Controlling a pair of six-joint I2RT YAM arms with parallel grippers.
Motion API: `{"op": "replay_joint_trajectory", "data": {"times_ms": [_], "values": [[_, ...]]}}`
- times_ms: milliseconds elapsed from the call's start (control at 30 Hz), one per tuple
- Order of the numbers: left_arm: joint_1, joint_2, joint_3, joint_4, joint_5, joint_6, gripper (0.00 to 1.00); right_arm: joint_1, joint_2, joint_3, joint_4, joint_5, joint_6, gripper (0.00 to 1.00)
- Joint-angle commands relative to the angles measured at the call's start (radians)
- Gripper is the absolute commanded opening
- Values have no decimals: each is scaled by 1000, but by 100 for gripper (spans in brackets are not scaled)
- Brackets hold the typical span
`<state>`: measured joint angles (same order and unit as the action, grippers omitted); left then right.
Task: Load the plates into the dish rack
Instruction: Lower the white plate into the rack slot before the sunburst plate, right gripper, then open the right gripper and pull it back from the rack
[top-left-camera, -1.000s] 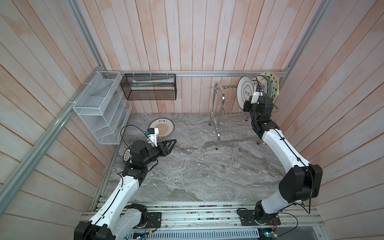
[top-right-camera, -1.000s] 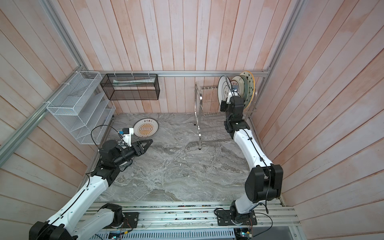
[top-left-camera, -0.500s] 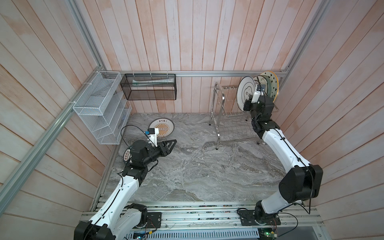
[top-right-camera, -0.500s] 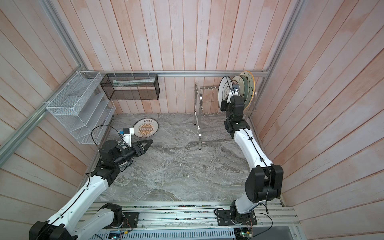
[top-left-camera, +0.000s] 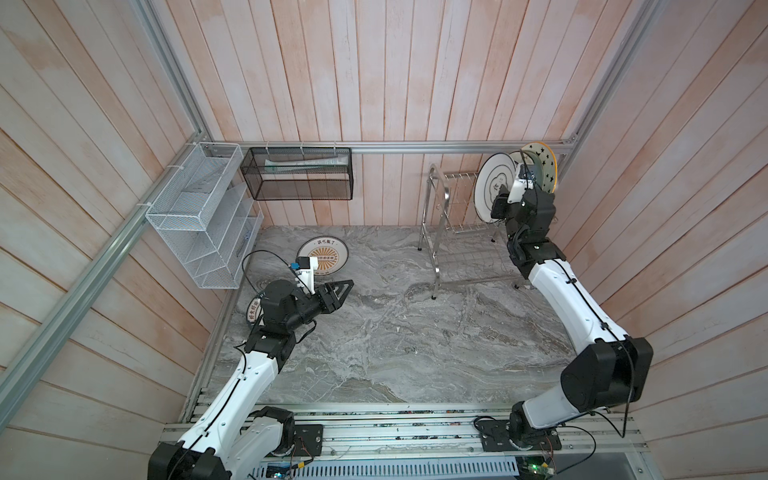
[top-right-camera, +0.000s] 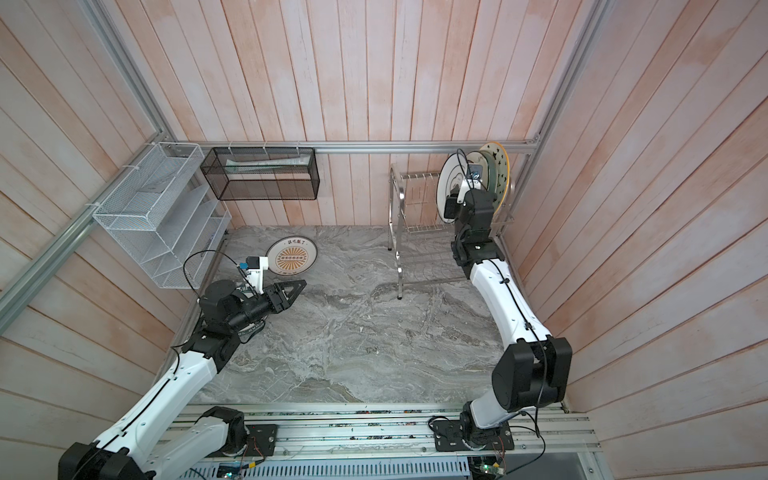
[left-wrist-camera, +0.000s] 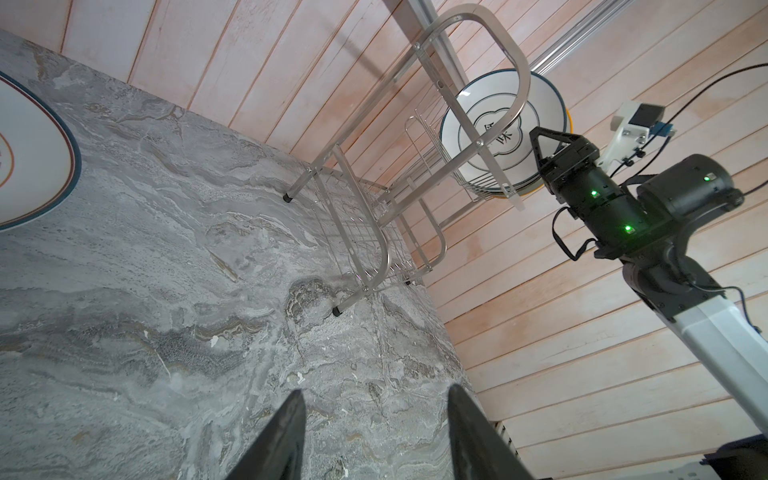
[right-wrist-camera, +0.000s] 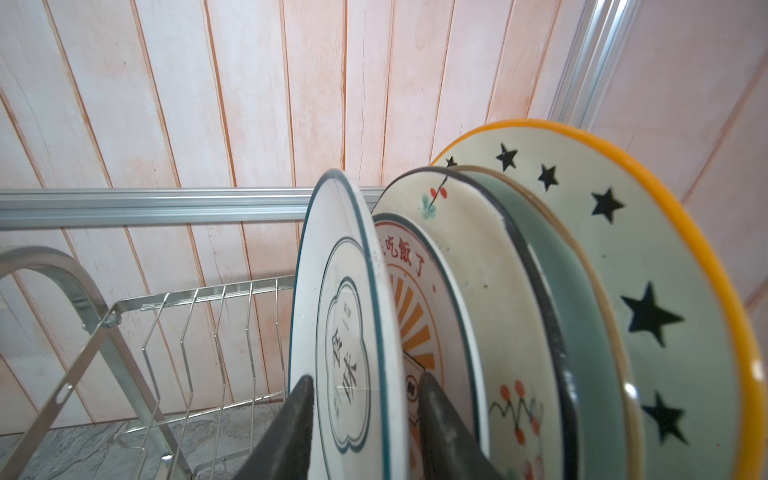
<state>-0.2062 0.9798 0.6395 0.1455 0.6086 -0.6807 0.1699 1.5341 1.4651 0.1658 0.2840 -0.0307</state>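
Red characters reading 吃飯了 are being shown on the rim of the orange sunburst plate standing in the dish rack. Matching red characters are being carried by a second sunburst plate, which is lying flat on the grey marbled desk. Dark characters inside a lobed frame are being displayed by the green-ringed white plate, too slanted to be read surely. Its rim is being straddled by the right tool, whose fingers are being held apart, with a sliver of gap showing on one side. Behind it, a cream sprig-painted plate, a blue-green plate and the yellow-rimmed star plate are being kept upright in the rack's upper tier. The right arm is being stretched upward along the wall. The left tool is being held apart and empty, high over the desk, and its bent arm is partly covering a lettered-rim plate.
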Motion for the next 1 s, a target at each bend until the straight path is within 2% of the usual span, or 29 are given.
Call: {"op": "replay_joint_trajectory", "data": {"times_ms": [0, 367, 500, 600, 767, 967], "values": [[-3, -3, 28, 1, -5, 16, 56, 5, -64, 22, 48, 13, -17, 42], [-4, -20, 17, 9, -46, 10, 56, 11, -223, -53, 82, -17, 1, 45], [-3, -22, 25, -9, -69, 10, 56, 14, -297, -132, 141, -122, 38, 45], [-4, -17, 28, -16, -86, 9, 56, 25, -364, -228, 220, -263, 67, 46], [-3, -12, 29, -27, -130, 4, 56, 101, -441, -373, 307, -394, 91, 47], [-2, 25, 34, -66, -211, -5, 56, 271, -436, -540, 387, -436, 116, 47]]}}
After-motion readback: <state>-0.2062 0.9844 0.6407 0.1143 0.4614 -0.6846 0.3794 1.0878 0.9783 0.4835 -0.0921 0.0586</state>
